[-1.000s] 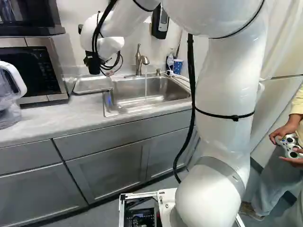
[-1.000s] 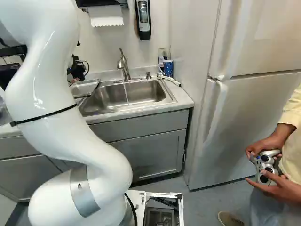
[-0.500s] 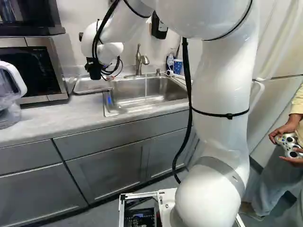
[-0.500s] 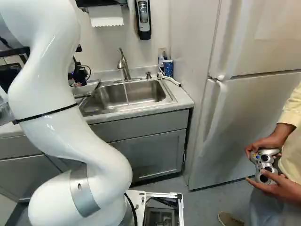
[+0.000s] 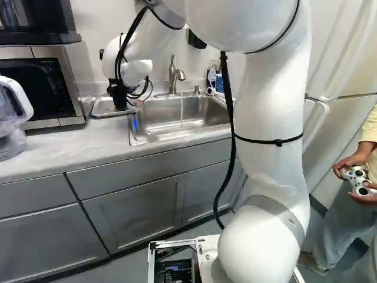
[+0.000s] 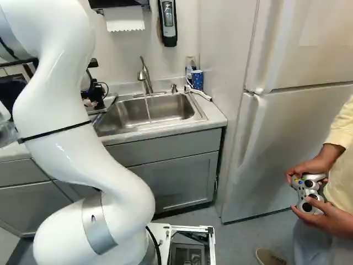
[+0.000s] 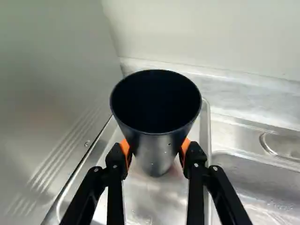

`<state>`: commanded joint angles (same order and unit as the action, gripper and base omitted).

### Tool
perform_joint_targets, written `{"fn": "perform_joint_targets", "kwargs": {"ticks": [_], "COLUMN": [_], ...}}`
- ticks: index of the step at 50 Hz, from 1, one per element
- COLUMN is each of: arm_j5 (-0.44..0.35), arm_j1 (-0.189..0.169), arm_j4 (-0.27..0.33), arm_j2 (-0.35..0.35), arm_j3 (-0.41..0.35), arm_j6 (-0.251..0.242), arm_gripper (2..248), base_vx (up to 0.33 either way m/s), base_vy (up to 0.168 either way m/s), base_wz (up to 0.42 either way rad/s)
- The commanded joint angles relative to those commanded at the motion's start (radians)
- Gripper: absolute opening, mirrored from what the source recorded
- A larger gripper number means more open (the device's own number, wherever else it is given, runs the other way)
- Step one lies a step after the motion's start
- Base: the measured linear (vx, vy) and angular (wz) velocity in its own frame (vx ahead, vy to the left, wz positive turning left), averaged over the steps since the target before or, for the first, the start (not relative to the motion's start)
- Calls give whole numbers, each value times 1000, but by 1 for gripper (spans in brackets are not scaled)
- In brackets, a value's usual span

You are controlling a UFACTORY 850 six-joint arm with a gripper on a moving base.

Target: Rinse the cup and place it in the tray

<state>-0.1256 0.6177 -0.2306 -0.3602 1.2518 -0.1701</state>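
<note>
Cup point(image 7: 156, 123) upright, mouth up, over the tray point(image 7: 206, 126); can't tell whether its foot touches. My gripper point(image 7: 155, 150) has it pinched, orange pads point(image 7: 124, 149) pressed to both sides. Base unmoved. Over the last second the arm point(image 5: 274, 106) lowered the gripper toward the tray, cup riding along. Water still running into the sink point(image 6: 171, 106). Reads as the placing step, nearly done; next, ease down, feel for contact, release.

Dk. cup point(image 7: 154, 152), approx. upright, over metal tray point(image 7: 154, 201), contact w/ it unclear.
</note>
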Motion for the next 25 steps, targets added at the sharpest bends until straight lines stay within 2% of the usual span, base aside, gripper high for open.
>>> {"fn": "perform_joint_targets", "kwargs": {"ticks": [3, 4, 9, 10, 14, 15, 19, 20, 25], "arm_j5": [0, 0, 0, 0, 0, 0, 0, 0, 0], "arm_j1": [0, 0, 0, 0, 0, 0, 0, 0, 0], "arm_j4": [0, 0, 0, 0, 0, 0, 0, 0, 0], "arm_j2": [0, 0, 0, 0, 0, 0, 0, 0, 0], "arm_j3": [0, 0, 0, 0, 0, 0, 0, 0, 0], "arm_j6": [0, 0, 0, 0, 0, 0, 0, 0, 0], "arm_gripper": [121, 146, 146, 179, 179, 214, 214, 246, 246], "base_vx": [0, 0, 0, 0, 0, 0, 0, 0, 0], "base_vy": [0, 0, 0, 0, 0, 0, 0, 0, 0], "base_wz": [0, 0, 0, 0, 0, 0, 0, 0, 0]}}
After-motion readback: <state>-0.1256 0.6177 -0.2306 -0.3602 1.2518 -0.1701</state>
